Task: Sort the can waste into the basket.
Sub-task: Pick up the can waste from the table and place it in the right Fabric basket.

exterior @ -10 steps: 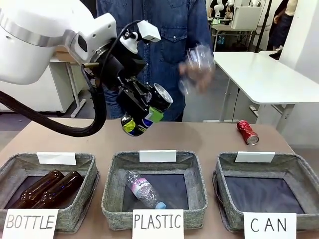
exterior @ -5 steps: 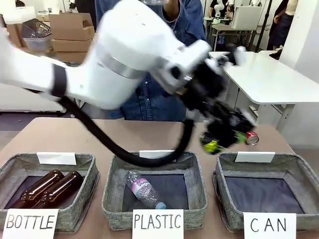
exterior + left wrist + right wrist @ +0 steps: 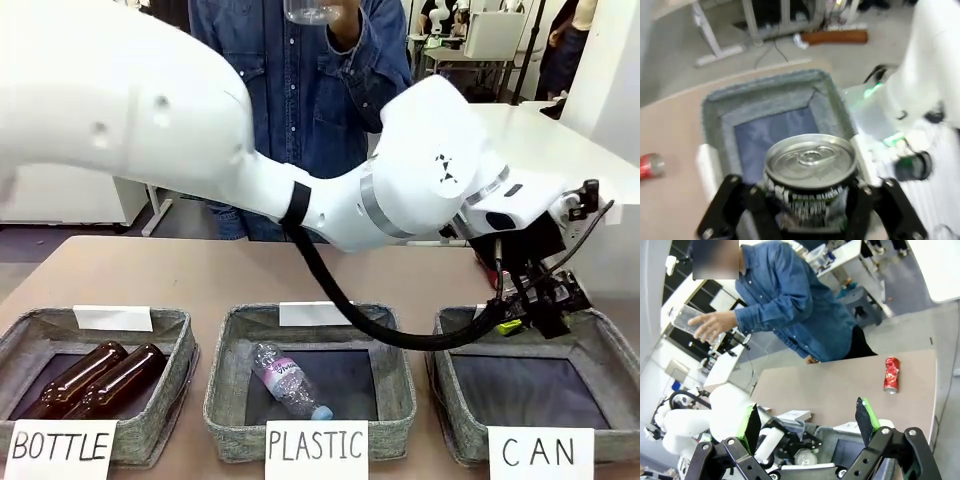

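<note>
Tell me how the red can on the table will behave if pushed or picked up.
The red can lies on its side, so a sideways nudge would probably roll it. It looks dented, so likely thin, light and easy to crush. Its shiny skin may slip.

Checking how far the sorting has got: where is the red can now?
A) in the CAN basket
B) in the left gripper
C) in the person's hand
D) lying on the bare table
D: the red can lies on the table outside the basket, while the left gripper holds the black can over that basket.
</note>
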